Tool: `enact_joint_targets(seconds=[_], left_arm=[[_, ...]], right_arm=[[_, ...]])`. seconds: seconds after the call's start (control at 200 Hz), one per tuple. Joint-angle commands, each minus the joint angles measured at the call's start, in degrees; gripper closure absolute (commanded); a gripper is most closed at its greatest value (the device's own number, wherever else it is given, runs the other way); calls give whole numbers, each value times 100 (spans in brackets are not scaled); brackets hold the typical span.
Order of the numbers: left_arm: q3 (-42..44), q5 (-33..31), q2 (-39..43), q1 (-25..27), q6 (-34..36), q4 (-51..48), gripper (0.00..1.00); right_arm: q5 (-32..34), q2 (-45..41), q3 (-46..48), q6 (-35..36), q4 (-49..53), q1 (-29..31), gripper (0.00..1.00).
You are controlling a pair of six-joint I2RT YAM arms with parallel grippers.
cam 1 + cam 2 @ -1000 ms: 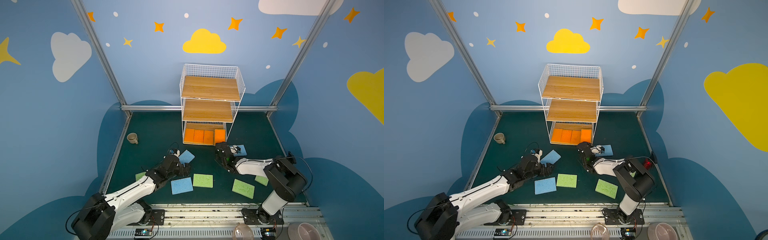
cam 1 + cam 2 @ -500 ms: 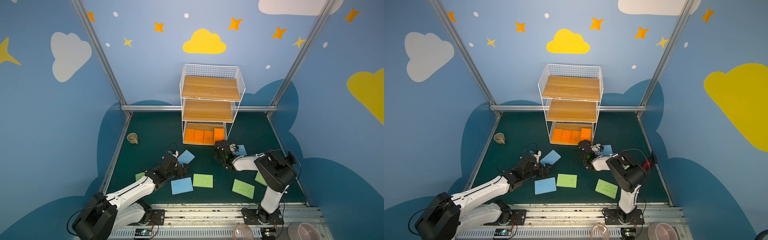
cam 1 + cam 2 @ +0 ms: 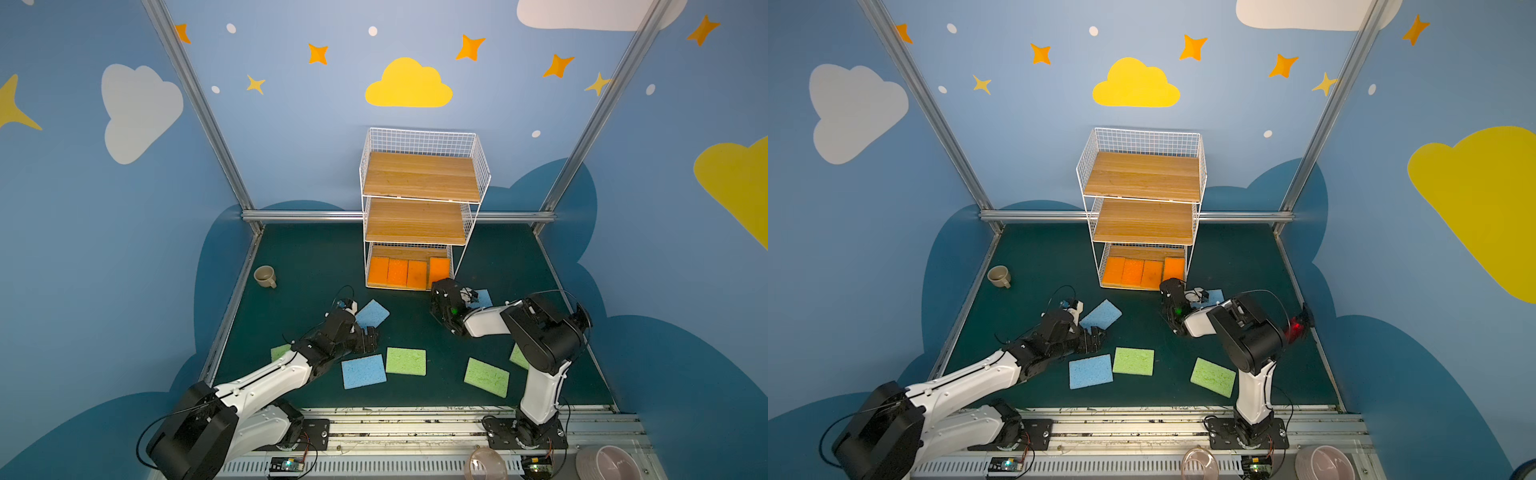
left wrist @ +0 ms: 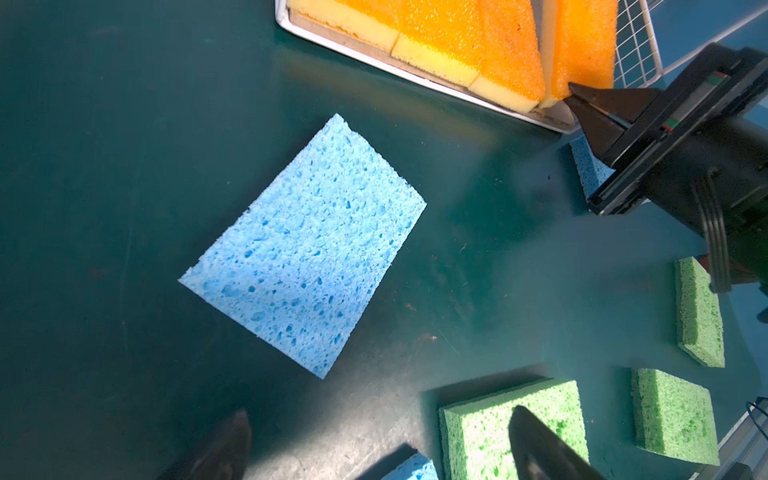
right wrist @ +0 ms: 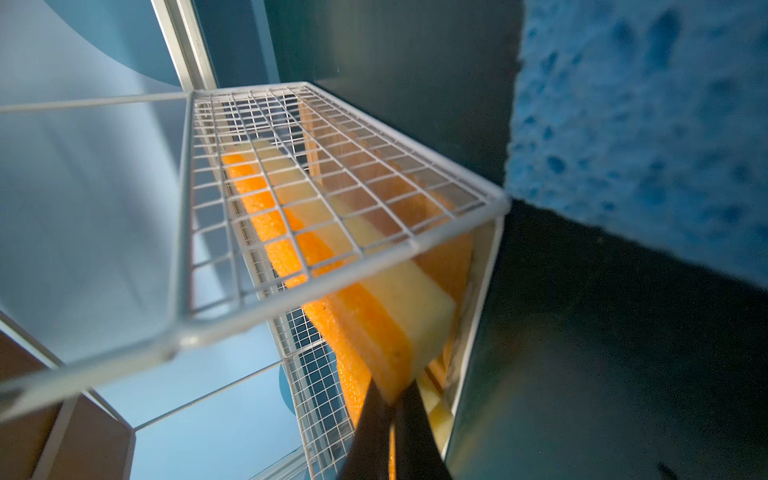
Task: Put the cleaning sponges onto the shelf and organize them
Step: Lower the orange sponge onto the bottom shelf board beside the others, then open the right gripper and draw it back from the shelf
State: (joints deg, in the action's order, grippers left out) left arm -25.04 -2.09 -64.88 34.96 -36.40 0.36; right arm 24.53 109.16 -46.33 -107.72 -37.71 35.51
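Left jaws apart beside blue sponge [image 4: 303, 245]; right jaws together at tilted orange sponge [image 5: 374, 324].

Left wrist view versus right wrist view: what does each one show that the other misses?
Left wrist only: the open left tool, a whole blue sponge flat on the mat, three green sponges. Right wrist only: most of one wire side of the shelf, seen close. Both: the shut right tool touching the tilted orange sponge in the shelf, and a second blue sponge nearby.
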Motion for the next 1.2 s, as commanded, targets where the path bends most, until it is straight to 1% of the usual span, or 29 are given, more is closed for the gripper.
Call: enact_joint_targets(seconds=[0.0, 0.34, 0.43, 0.511, 0.631, 0.811, 1.031, 1.191], left_arm=[[23, 33, -50, -22, 57, 43, 3], [35, 33, -51, -33, 46, 52, 3], [42, 42, -51, -34, 47, 52, 3], [38, 42, -55, -33, 56, 43, 1], [40, 25, 0, -29, 63, 12, 0], [45, -2, 46, -33, 74, -27, 1], [37, 15, 45, -33, 37, -27, 1], [21, 7, 83, -33, 47, -62, 1]], right_arm=[[-153, 177, -164, 51, -131, -44, 100], [-297, 326, -238, 71, -131, -69, 100], [-361, 361, -202, 137, -443, -75, 100], [-427, 409, -185, 142, -548, -79, 86], [-484, 406, -159, 148, -614, -79, 75], [-472, 264, -65, 181, -601, -62, 68], [-420, -25, 93, 272, -452, 8, 63], [-425, -193, 148, 422, -399, 53, 56]])
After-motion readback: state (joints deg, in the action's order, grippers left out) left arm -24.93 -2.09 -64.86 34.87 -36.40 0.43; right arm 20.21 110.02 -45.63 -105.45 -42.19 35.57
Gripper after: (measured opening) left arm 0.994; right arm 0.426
